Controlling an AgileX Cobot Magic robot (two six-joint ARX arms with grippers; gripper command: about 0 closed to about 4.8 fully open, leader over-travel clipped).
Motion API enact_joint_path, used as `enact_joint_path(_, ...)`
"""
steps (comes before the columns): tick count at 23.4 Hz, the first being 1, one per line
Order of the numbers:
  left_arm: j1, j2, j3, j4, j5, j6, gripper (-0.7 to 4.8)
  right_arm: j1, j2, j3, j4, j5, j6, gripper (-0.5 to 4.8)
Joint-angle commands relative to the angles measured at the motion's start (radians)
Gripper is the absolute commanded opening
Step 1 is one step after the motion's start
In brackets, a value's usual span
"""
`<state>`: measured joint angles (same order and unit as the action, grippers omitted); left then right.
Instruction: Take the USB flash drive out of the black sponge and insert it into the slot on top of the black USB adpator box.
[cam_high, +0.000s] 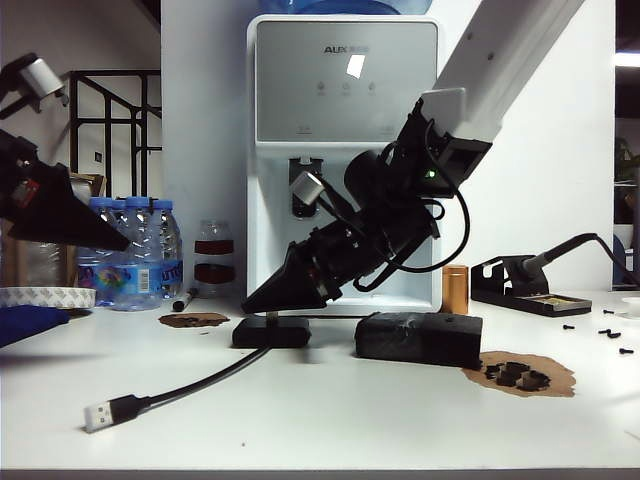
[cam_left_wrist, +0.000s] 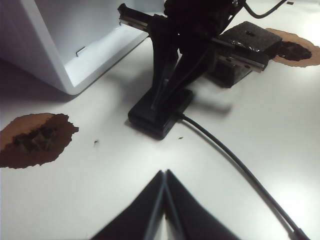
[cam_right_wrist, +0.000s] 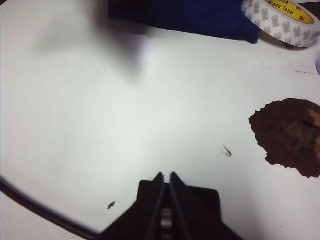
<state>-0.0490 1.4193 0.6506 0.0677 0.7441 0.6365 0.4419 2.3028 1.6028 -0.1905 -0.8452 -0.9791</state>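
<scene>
Starting well left of the box (cam_high: 270, 333): left gripper (cam_left_wrist: 164, 175) hanging high over the bench (cam_high: 330, 430), pressed together, nothing in it. Parked out there, most likely, to leave the middle free and keep its camera on the action. No part in the insertion, by the look of it.

Lower down, left of the box: silver plug (cam_high: 98, 414) lying loose near the front edge, cable (cam_high: 190, 385) curving back to the box. Slack, so no tug on the box while pushed from above. Worth watching all the same, since nothing else pins that box down.

Now the box itself, flat on the bench, slot side up. Right over it: right gripper (cam_high: 252, 300), slanting down from the upper right, tips just above the lid. Pinching the drive (cam_right_wrist: 166, 218), a sliver of grey metal showing between the closed fingers in the right wrist view. Held upright and end-down, clearly to meet a slot that opens upward. Seen from the front, a thin stem bridging tips and lid, so touching or already partly in; how deep, hard to say. Insertion under way, judging by that. Calls for a straight downward press, no sideways lean, or the flat box may tip or skid.

Just right of the box: sponge (cam_high: 418, 340), sitting apart, no drive visible in it. Job done there, presumably, and clear of the arm's path.
</scene>
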Motion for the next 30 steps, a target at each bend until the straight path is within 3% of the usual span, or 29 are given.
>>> enact_joint_path(1, 0.001, -0.005, 0.003, 0.007, 0.008, 0.003, -0.04, 0.002, 0.007, -0.001, 0.0, 0.036, 0.006, -0.04)
enact_joint_path(12, 0.001, -0.005, 0.003, 0.007, 0.008, 0.003, -0.04, 0.002, 0.008, -0.001, 0.013, 0.059, 0.023, -0.04)
enact_joint_path(17, 0.001, -0.005, 0.003, 0.007, 0.008, 0.003, -0.04, 0.002, 0.008, -0.001, -0.006, -0.019, 0.078, -0.04)
enact_joint_path(30, 0.001, -0.005, 0.003, 0.007, 0.064, 0.005, -0.04, 0.0, 0.096, 0.004, -0.011, -0.037, 0.154, -0.03)
